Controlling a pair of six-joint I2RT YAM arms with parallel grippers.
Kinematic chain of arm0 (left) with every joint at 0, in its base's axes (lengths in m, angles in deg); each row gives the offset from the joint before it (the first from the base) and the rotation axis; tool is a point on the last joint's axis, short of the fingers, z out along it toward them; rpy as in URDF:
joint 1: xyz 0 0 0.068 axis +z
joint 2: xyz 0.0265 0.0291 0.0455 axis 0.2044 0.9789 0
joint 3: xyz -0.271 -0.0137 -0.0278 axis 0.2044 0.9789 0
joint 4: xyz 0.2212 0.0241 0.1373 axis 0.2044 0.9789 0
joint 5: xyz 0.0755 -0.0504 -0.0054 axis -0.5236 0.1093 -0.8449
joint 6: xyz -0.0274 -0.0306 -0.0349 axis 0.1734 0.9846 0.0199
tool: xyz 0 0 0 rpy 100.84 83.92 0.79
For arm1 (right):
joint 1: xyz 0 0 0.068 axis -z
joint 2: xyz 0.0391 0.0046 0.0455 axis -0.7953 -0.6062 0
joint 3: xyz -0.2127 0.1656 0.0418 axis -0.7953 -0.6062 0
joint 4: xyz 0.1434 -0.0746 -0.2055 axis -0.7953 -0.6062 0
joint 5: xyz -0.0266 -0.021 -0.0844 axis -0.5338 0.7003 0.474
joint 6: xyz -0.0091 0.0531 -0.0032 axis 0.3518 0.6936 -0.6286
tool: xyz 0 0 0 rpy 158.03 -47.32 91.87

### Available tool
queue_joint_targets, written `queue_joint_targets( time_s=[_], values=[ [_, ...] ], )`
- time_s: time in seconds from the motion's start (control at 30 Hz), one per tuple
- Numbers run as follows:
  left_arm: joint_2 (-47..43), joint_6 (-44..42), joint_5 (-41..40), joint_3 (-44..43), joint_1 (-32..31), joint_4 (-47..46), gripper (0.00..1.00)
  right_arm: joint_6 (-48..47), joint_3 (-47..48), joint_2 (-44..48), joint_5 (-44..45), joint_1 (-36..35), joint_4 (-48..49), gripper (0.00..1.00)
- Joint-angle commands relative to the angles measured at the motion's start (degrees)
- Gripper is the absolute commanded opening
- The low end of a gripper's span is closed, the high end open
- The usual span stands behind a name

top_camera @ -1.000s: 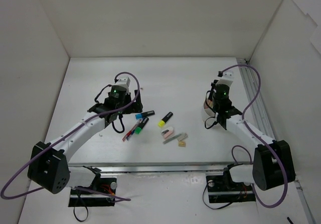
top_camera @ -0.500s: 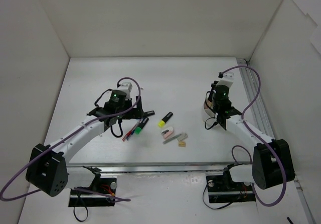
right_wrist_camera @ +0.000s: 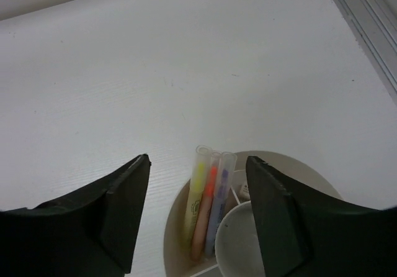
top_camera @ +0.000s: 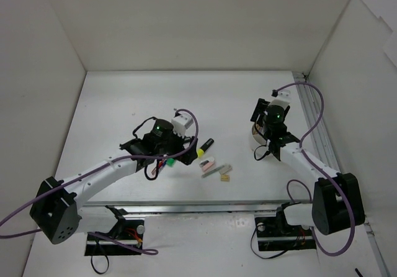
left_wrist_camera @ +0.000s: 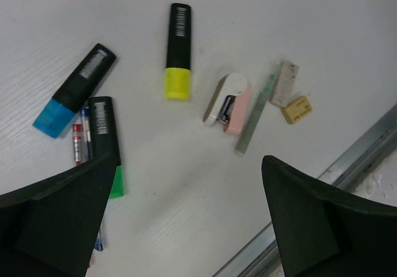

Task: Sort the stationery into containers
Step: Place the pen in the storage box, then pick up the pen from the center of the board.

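Observation:
The stationery lies in a loose group mid-table: a blue-ended highlighter point(left_wrist_camera: 74, 90), a green-ended one point(left_wrist_camera: 105, 143), a yellow-ended one point(left_wrist_camera: 178, 50) point(top_camera: 205, 146), thin red and blue pens point(left_wrist_camera: 80, 141), a pink-and-white stapler point(left_wrist_camera: 231, 104) point(top_camera: 208, 164), a grey stick point(left_wrist_camera: 254, 114), a grey eraser point(left_wrist_camera: 284, 84) and a tan eraser point(left_wrist_camera: 296, 110). My left gripper point(left_wrist_camera: 192, 227) point(top_camera: 170, 149) hovers open above them, holding nothing. The white tub point(right_wrist_camera: 310, 172) point(top_camera: 253, 141) holds three clear-capped markers point(right_wrist_camera: 208, 205) and a small white cup point(right_wrist_camera: 239, 243). My right gripper point(right_wrist_camera: 197, 218) point(top_camera: 265, 131) hangs open over the tub, empty.
A metal rail point(left_wrist_camera: 347, 165) runs along the table's near edge, close to the erasers. Another rail point(top_camera: 313, 122) lines the right side beside the tub. White walls enclose the table on three sides.
My left gripper has swung right and nearer, over the highlighters, hiding the blue one in the top view. My right gripper's jaws have opened above the tub.

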Motion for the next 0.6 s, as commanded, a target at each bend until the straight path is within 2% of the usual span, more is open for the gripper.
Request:
queue_joint_targets(
  time_s=[0.0,0.07,0.17,0.23,0.47,0.53,0.57],
  values=[
    [-0.51,-7.09,6.7,-2.98,-3.84,-3.18,1.0,1.69,1.16,3.48,0.1,0.57,0.85,0.63],
    [1.16,-8.51,8.1,-3.69,-6.03,-2.74,1.0,2.39,1.87,6.11,-0.42,0.31,-2.22,0.74],
    [3.88,-9.66,7.85,-4.57,-10.34,-2.21,1.0,3.45,2.48,10.33,-0.87,0.4,-6.61,0.81],
    [6.16,-9.31,7.76,-5.0,-12.54,-2.04,1.0,3.62,2.48,13.92,-1.13,0.4,-8.73,0.96],
    [12.23,-6.41,4.86,-4.57,-15.62,-3.97,0.99,4.33,1.43,24.22,-2.09,0.49,-16.91,0.98],
    [14.25,-5.62,4.6,-4.39,-15.62,-4.67,0.96,4.42,0.91,26.5,-2.36,0.49,-17.96,0.98],
    [14.87,-5.0,4.34,-4.22,-15.62,-5.11,0.91,4.5,0.64,27.21,-2.53,0.58,-18.23,0.98]
  ],
)
